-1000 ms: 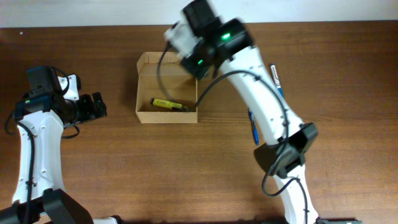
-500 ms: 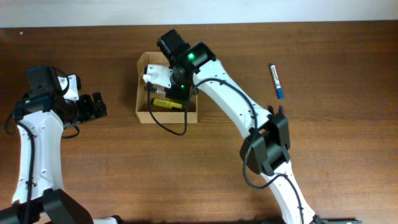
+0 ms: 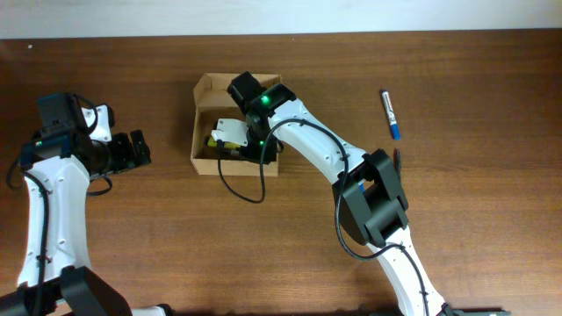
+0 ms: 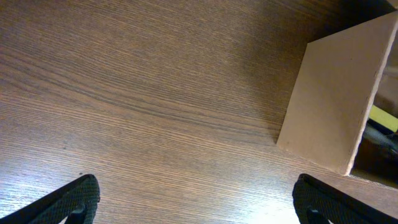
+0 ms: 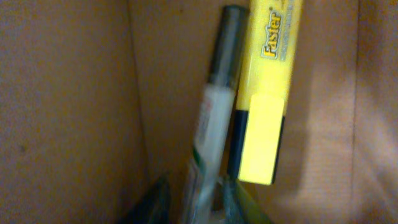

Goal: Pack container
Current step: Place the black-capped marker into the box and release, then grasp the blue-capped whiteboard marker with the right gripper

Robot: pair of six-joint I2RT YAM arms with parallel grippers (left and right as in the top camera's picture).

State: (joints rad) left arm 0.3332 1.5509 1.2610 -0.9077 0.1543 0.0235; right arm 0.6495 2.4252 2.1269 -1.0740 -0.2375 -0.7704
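Blurred at the bottom edge of the right wrist view, the right end effector stood with a dark finger on either side of a white pen. It was not yet gripping the pen. The dark-capped pen lay touching a yellow highlighter on the floor of the cardboard container, close against one inner wall. From overhead, the arm hid most of the container's inside and only a sliver of yellow showed. The container sat on the wooden counter, lid flap open at its far side. The left end effector stood near its left wall, jaws spread wide and empty, bare wood between them. A blue-ended marker lay well apart on open wood to the right.
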